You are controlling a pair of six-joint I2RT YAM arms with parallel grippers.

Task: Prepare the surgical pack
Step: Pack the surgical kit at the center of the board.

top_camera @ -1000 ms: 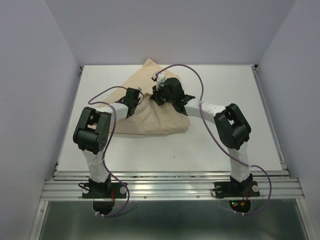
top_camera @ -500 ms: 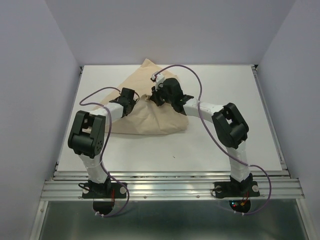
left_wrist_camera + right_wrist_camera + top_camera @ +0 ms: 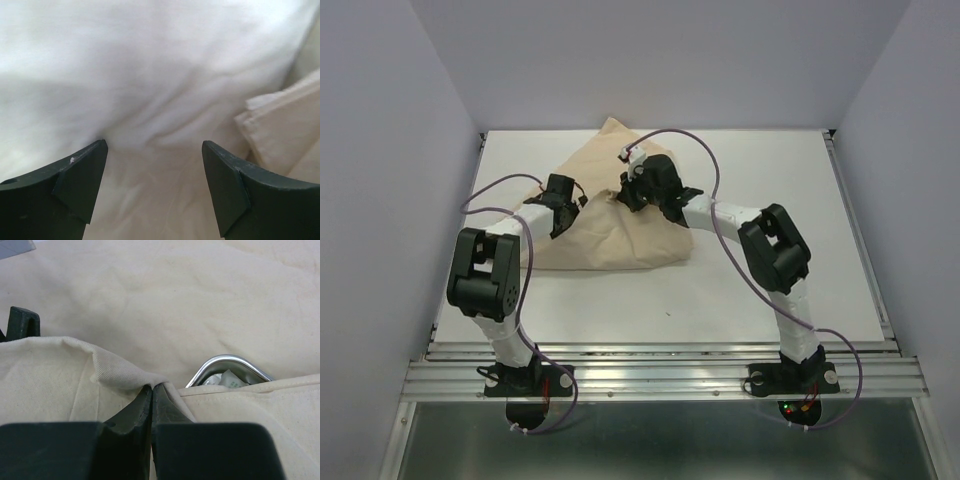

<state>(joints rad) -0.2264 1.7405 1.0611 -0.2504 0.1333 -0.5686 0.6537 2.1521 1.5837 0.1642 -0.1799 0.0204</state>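
Note:
The beige cloth (image 3: 620,235) lies folded into a rough triangle at the table's back middle. My right gripper (image 3: 632,192) is over its centre, shut on a raised fold of the cloth (image 3: 120,372), which drapes off both sides of the gripper's (image 3: 152,386) tips. Just right of that fold the steel tray's rim (image 3: 227,361) shows from under the cloth, with white gauze packets (image 3: 227,380) inside. My left gripper (image 3: 560,208) hovers over the cloth's left part, open (image 3: 154,145), with only cloth (image 3: 165,190) below it. Scissors and forceps are hidden.
The white table (image 3: 770,260) reaches out to the right and front of the cloth. Grey walls close the back and both sides. A metal rail (image 3: 660,375) runs along the near edge by the arm bases. A black piece (image 3: 22,322) pokes up behind the fold.
My left gripper has opened wide, let go of the cloth and drawn back to the left. The right gripper has edged slightly left, still shut on its fold.

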